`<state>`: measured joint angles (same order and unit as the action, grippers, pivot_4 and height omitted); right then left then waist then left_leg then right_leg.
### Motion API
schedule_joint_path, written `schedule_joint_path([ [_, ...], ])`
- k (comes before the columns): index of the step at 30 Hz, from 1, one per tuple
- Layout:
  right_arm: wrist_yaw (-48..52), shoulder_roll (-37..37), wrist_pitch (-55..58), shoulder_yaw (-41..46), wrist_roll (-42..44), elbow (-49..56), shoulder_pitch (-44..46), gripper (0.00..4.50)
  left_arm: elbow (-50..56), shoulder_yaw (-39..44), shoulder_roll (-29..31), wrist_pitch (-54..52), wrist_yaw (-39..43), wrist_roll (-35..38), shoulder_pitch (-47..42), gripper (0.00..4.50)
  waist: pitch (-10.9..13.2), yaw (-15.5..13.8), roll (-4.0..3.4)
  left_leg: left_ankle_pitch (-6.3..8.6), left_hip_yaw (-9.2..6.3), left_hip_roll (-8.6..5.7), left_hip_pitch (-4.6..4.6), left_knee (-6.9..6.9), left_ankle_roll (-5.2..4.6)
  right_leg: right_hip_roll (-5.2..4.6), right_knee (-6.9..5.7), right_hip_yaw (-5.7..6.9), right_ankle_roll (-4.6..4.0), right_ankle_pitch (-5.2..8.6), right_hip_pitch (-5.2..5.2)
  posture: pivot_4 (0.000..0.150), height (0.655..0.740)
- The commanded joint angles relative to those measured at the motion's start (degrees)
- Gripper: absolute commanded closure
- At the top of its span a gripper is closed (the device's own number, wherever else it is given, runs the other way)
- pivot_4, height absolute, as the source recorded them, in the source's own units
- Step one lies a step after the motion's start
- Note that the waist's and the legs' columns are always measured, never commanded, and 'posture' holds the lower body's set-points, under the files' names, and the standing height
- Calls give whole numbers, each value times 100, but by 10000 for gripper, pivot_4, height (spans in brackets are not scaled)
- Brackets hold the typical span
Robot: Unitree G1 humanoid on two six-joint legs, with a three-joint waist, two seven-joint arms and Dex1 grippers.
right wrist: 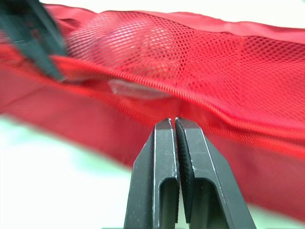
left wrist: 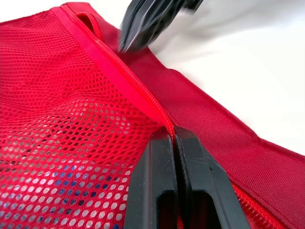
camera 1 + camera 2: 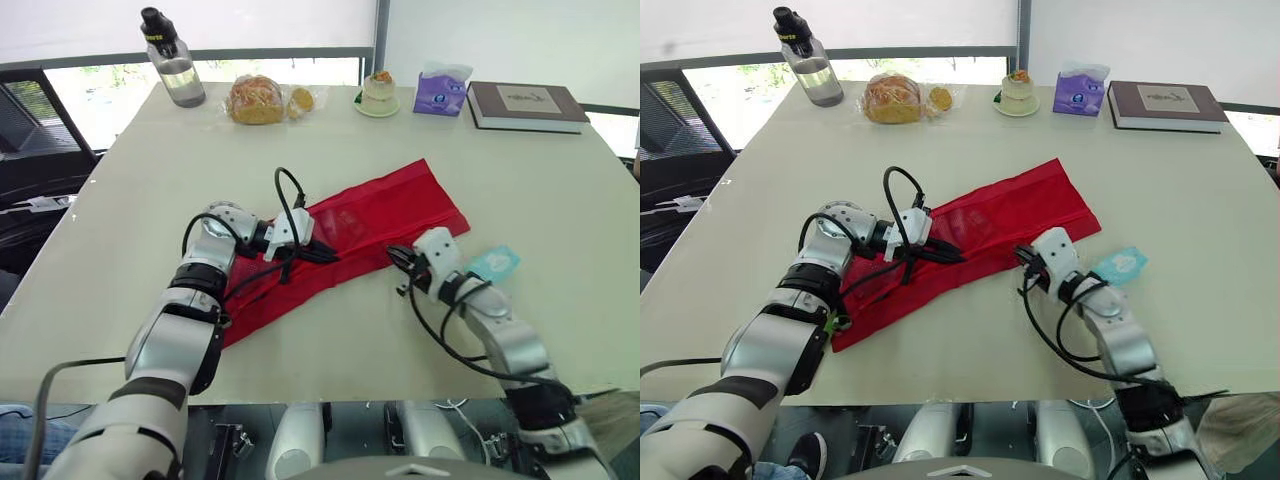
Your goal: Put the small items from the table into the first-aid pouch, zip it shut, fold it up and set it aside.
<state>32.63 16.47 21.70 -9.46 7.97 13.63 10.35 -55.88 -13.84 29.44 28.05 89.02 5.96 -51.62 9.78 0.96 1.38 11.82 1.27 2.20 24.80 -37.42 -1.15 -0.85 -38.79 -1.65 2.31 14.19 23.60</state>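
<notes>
The red first-aid pouch (image 3: 385,215) lies spread slantwise across the middle of the table, mesh side up. My left gripper (image 3: 328,257) rests on its middle, and in the left wrist view the left gripper (image 2: 174,136) is shut right on the zipper line (image 2: 136,90). At the pouch's near edge my right gripper (image 3: 392,256) is shut, and the right wrist view shows this gripper (image 1: 175,121) holding nothing, its tips over the red fabric. Pale items (image 1: 143,47) show through the mesh. A light blue packet (image 3: 495,263) lies on the table beside my right forearm.
Along the table's far edge stand a water bottle (image 3: 175,65), bagged bread (image 3: 258,98), a small dessert on a plate (image 3: 378,95), a purple tissue box (image 3: 440,92) and a brown book (image 3: 525,105). The table edge (image 3: 60,270) runs close on the left.
</notes>
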Motion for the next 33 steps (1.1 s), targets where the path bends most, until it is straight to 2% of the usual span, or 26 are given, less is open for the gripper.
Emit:
schedule_joint_path([
  [1,324,240,-62,384,519,675,-222,43653,81,-410,349,18,348,530,-158,45000,0,6,0,0,0,2,1,1,0,2,0,0,0,0,1,1500,7400],
  [5,1065,689,-655,1407,1444,946,-697,43653,-231,-947,841,270,348,656,-444,45000,1,-21,2,0,-1,2,3,1,0,2,1,2,0,1,1,1500,7400],
  [8,1547,1232,-360,2130,2227,1110,-921,43653,-482,-1105,1040,379,348,701,-658,45000,2,-26,1,0,4,-2,1,0,0,-2,7,-2,2,1,-2,1500,7400],
  [11,1887,1850,34,2690,2822,1184,-1105,36550,-661,-1157,1142,437,348,754,-809,45000,2,-33,1,0,7,-2,1,-3,0,-8,10,-3,2,1,-4,1500,7400],
  [15,2153,2345,332,2997,3308,1377,-1217,16636,-777,-1146,1259,504,348,758,-883,45000,2,-27,2,0,2,0,2,0,0,-2,8,1,0,1,-3,1500,7400],
  [16,2155,2393,411,3020,3422,1434,-1221,13977,-802,-1141,1263,523,348,748,-890,45000,3,-22,2,0,3,0,2,0,0,-2,8,0,0,1,-2,1500,7400],
  [18,2115,2425,513,3019,3616,1553,-1197,5933,-847,-1043,1234,509,348,719,-894,45000,3,-18,2,0,2,0,2,0,0,-2,8,0,0,1,-2,1500,7400],
  [20,1994,2378,489,2947,3606,1569,-1123,1968,-928,-835,1151,412,338,574,-924,45000,3,-22,2,0,2,1,2,0,0,-2,8,0,1,1,-2,1500,7400],
  [21,1956,2363,479,2907,3584,1558,-1103,1968,-941,-752,1112,376,311,515,-927,45000,3,-24,2,0,3,0,2,0,0,-3,8,0,1,1,-2,1500,7400],
  [23,1914,2340,465,2852,3558,1562,-1096,0,-872,-602,1052,198,288,474,-893,38813,3,-35,3,0,4,-1,3,-1,0,-3,9,0,1,1,-2,1500,7400],
  [25,1865,2330,479,2845,3599,1608,-1098,0,-695,-492,1032,71,333,485,-816,32900,3,-40,3,0,3,-2,5,-1,0,-5,10,0,4,3,-2,1500,7400],
  [27,1858,2351,506,2875,3661,1659,-1117,0,-577,-288,968,22,252,497,-791,23733,3,-40,3,0,4,-2,6,-1,0,-6,12,0,3,2,-2,1500,7400],
  [29,1884,2386,505,2911,3681,1675,-1155,0,-434,-125,900,-69,153,509,-775,18544,3,-41,3,0,4,-2,6,-1,0,-7,12,0,2,1,-3,1500,7400],
  [31,1911,2417,486,2934,3666,1668,-1192,0,-244,-2,815,-243,115,573,-742,11435,3,-34,3,0,4,-3,6,-2,0,-7,11,-1,2,1,-3,1500,7400],
  [32,1931,2446,469,2965,3656,1646,-1204,0,7,98,701,-484,88,666,-682,6175,3,-34,3,0,4,-3,4,-2,0,-6,10,-1,2,1,-3,1500,7400],
  [33,1926,2468,439,3022,3633,1612,-1197,0,341,121,516,-662,-121,688,-587,4492,3,-33,3,0,4,-3,4,-2,0,-6,10,-1,2,1,-3,1500,7400],
])
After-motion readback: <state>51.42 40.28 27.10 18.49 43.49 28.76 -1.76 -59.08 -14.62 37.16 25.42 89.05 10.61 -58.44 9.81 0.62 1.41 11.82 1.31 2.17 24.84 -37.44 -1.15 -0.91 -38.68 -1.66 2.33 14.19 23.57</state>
